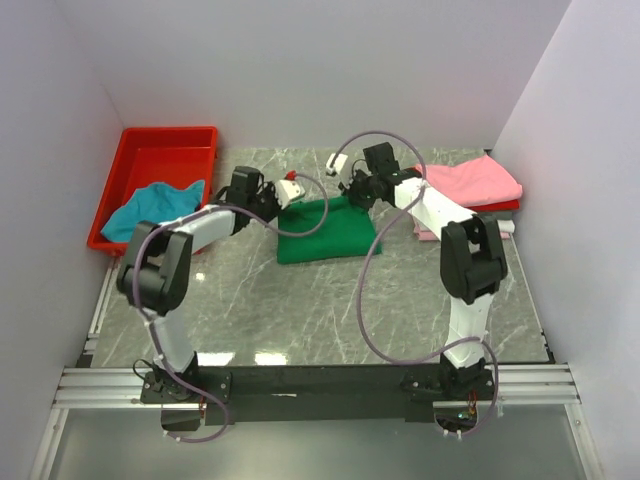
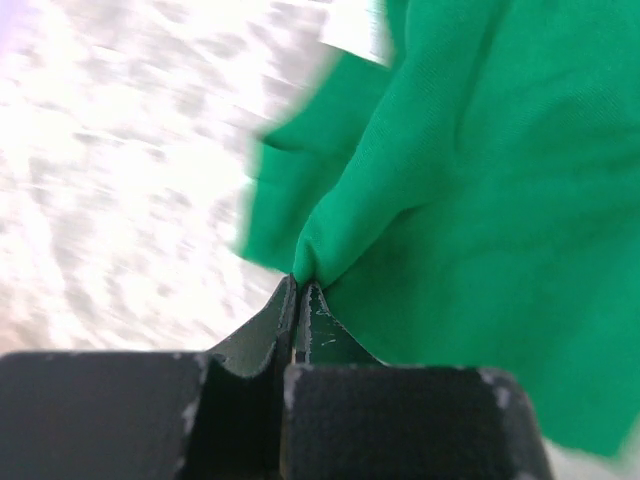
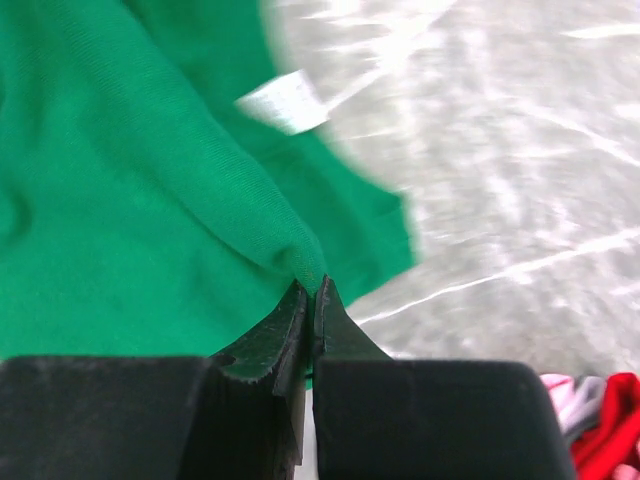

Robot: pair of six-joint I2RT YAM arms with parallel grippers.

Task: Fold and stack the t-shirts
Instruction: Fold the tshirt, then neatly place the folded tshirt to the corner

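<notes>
I'm seeing the left gripper (image 2: 297, 288) and right gripper (image 3: 312, 290) each clenching a ridge of the green t-shirt (image 1: 318, 232), which is lying mid-way across the table (image 1: 300, 310). Both wrist views are blurring its white label (image 3: 283, 102).

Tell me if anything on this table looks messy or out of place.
The teal t-shirt lies crumpled in the red tray, unfolded. Under the pink t-shirt, lower layers poke out unevenly. The green t-shirt is just pinched by the left pincer and right pincer.
</notes>
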